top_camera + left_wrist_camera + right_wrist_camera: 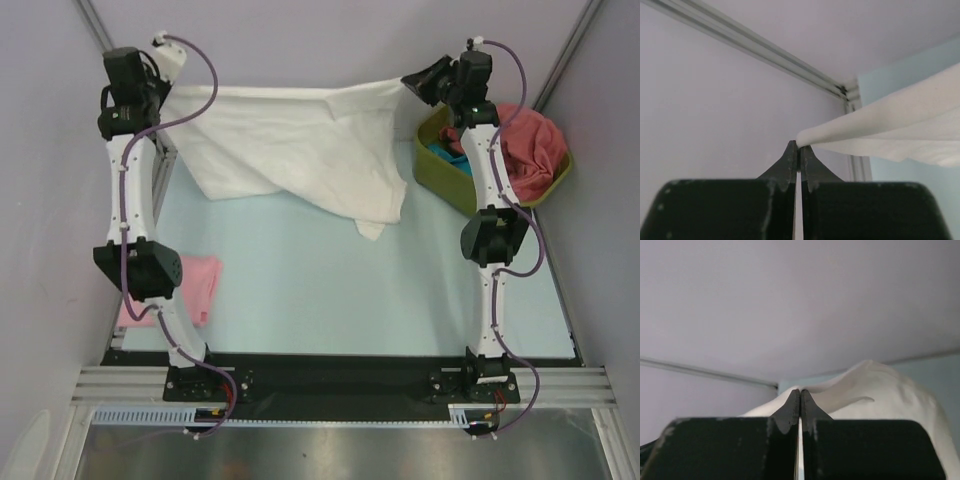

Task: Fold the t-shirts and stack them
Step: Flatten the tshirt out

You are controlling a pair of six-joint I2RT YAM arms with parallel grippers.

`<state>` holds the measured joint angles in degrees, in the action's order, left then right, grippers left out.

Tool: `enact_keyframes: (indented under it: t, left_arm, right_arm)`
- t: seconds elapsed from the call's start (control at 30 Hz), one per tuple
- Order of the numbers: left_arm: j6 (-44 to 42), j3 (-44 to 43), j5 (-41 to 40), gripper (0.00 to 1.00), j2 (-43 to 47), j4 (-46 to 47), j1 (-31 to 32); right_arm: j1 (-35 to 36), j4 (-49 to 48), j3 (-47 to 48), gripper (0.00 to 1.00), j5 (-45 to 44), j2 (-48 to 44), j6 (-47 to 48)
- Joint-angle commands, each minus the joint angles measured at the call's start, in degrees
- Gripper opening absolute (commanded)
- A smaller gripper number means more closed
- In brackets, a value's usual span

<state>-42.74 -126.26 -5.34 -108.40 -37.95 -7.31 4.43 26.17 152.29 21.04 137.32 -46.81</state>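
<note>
White tee [290,150] hangs stretched in air betw. left gripper [799,147] and right gripper [800,392] over far side of table [330,290], top edge nearly straight, lower part sagging in folds toward the table. Both grippers are fully closed, each pinching one top corner of it, which wrist views show close up. Only top view shows pink tee [200,280] lying flat at near left and tub [440,170] w/ red tee [530,150] at far right.
</note>
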Motion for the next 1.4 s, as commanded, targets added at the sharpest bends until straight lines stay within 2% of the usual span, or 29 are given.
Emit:
enact_keyframes:
  t: [0.0, 0.07, 0.2, 0.37, 0.47, 0.5, 0.6, 0.7, 0.83, 1.07, 1.37]
  left_arm:
    - [4.4, -15.9, -7.5, 0.00, -5.3, 2.8, -0.4]
    - [3.2, -18.6, -8.5, 0.00, -5.4, 8.0, -0.4]
    - [1.3, -15.2, -7.5, 0.00, -2.8, 12.5, -0.5]
    - [1.5, -10.9, -6.7, 0.00, 0.4, 14.5, -1.6]
    - [3.4, -9.5, -4.8, 0.00, 3.4, 12.9, -2.6]
    - [3.6, -8.1, -4.1, 0.00, 4.9, 12.9, -2.8]
    - [4.2, 1.9, -2.6, 0.00, 11.6, 14.7, -3.3]
    - [4.1, 8.7, -0.8, 0.00, 17.1, 14.8, -3.7]
    - [3.9, 12.4, 0.9, 0.00, 22.2, 14.6, -4.1]
    - [3.5, 7.9, 1.5, 0.00, 27.0, 13.7, -4.1]
    - [2.0, 6.3, 0.8, 0.00, 26.7, 14.9, -4.0]
  right_arm:
    - [-2.3, -33.1, -3.4, 0.00, -0.6, -5.9, -8.7]
    - [-1.9, -32.3, -0.6, 0.00, -4.9, -7.1, -1.8]
    - [-2.8, -34.1, -1.2, 0.00, -3.2, -10.9, 1.3]
    - [-3.4, -28.0, -14.7, 0.00, -2.6, -19.5, 6.3]
    - [-3.7, -22.9, -19.5, 0.00, -3.7, -26.1, 8.4]
    - [-4.0, -22.4, -24.2, 0.00, -3.7, -29.8, 8.7]
    - [-4.0, -21.4, -34.1, 0.00, -3.8, -36.5, 10.5]
    - [-6.2, -18.4, -38.4, 0.00, -3.7, -43.4, 12.1]
    - [-7.2, -13.8, -38.2, 0.00, -3.0, -49.2, 13.9]
    - [-7.8, -11.8, -34.1, 0.00, -1.4, -55.9, 13.2]
    - [-9.8, -15.0, -27.1, 0.00, 2.0, -52.5, 7.6]
